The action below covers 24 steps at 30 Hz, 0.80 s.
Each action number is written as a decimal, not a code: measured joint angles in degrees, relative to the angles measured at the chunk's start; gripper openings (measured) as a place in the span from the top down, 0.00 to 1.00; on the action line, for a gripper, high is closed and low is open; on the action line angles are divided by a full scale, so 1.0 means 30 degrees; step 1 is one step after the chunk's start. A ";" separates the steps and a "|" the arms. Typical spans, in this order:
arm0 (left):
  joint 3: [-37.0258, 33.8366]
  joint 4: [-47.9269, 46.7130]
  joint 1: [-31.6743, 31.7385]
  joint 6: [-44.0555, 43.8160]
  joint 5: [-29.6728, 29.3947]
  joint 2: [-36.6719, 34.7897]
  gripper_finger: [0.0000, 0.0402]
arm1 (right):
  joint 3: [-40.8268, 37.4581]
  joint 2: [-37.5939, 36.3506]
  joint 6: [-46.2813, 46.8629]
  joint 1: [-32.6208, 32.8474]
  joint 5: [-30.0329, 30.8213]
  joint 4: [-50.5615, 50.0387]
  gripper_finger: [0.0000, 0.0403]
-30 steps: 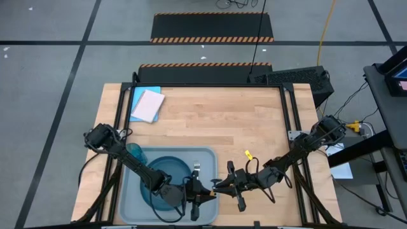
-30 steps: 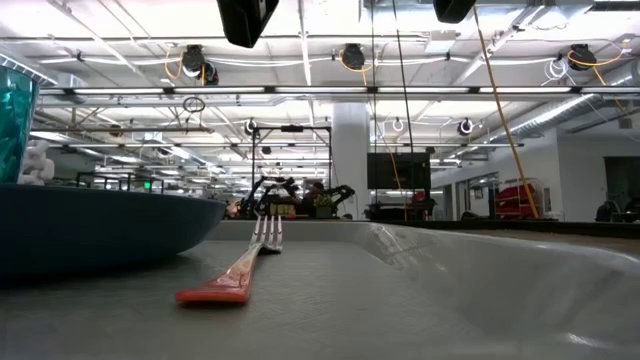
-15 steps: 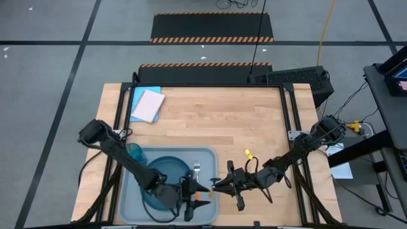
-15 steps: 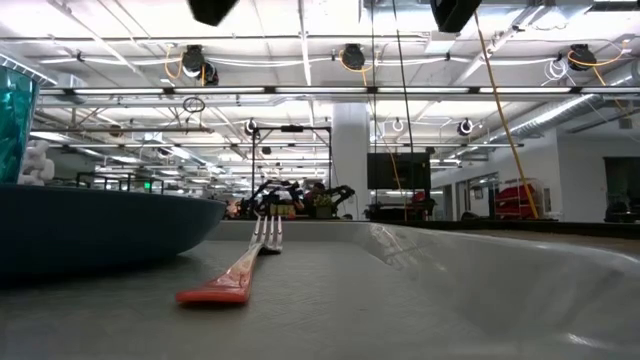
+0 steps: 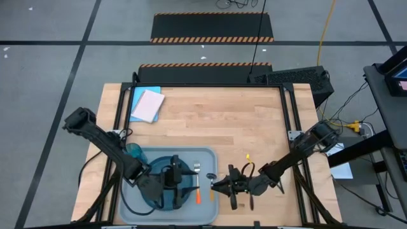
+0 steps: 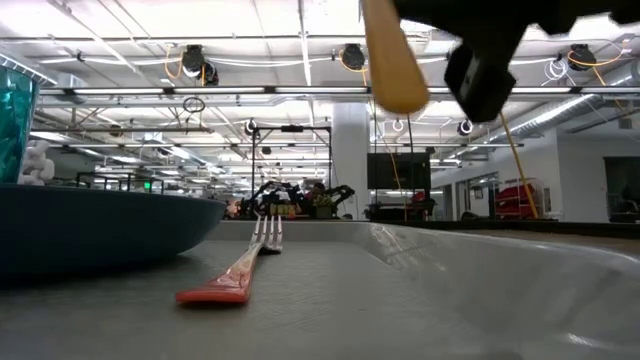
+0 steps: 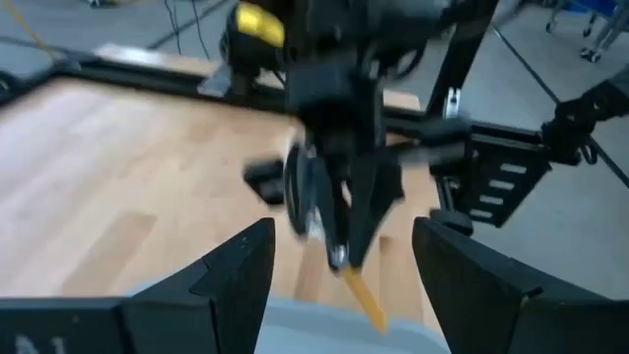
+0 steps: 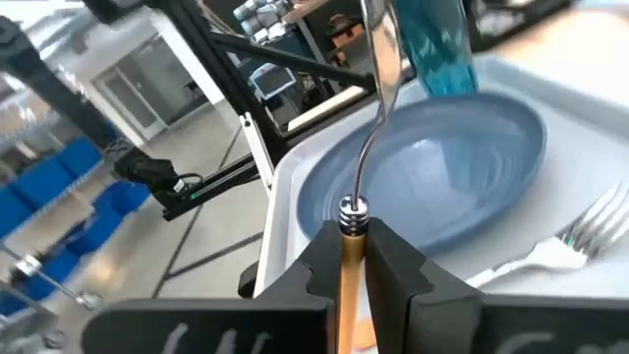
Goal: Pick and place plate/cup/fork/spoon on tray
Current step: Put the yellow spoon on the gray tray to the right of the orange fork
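The pale tray [image 5: 206, 156] lies at the table's near edge. On it rest the dark blue plate [image 5: 159, 166], the teal cup [image 5: 133, 151] upright at its far left corner, and the red-handled fork [image 5: 198, 187] flat beside the plate. My right gripper [image 5: 217, 186] hovers over the tray's right rim, shut on the spoon [image 8: 378, 59], whose light orange handle [image 6: 392, 70] hangs above the tray floor [image 6: 450, 290]. My left gripper [image 5: 183, 183] stands open above the plate, facing the right gripper, with nothing between its fingers [image 7: 236, 265]. My right gripper pinches the spoon between its two fingers at the top of the orange handle [image 8: 349, 246], just below the metal collar. The fingers come level from the table's right and lie across the spoon. The spoon is lifted clear and tilted, bowl up, handle hanging below.
A flat blue-and-pink rectangle [image 5: 146, 105] lies at the table's far left corner. A small yellow piece [image 5: 247, 154] sits right of the tray. Bare wood [image 5: 222, 121] fills the table's far half. A black box [image 5: 292, 77] stands behind the far right corner.
My left gripper has opened, risen and drawn back from the right gripper toward the table's left, out over the plate. My right gripper has sunk toward the tray and rolled, so the spoon's handle now hangs into the low view. The fork has stayed put.
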 joint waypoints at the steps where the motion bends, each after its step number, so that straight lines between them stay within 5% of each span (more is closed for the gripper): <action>1: 0.0000 0.0025 0.0027 0.0185 -0.0072 -0.0106 0.39 | 0.0000 0.0503 0.0480 0.0000 0.0004 0.0490 0.97; 11: 0.0000 -0.0215 -0.0129 0.0690 -0.0179 -0.0272 0.39 | 0.0000 0.3809 0.3968 -0.0274 0.0153 0.4402 0.96; 24: 0.0000 -0.0175 -0.0517 0.1237 -0.0164 -0.0272 0.39 | 0.0000 0.4062 0.7020 -0.0387 0.1077 0.1378 0.96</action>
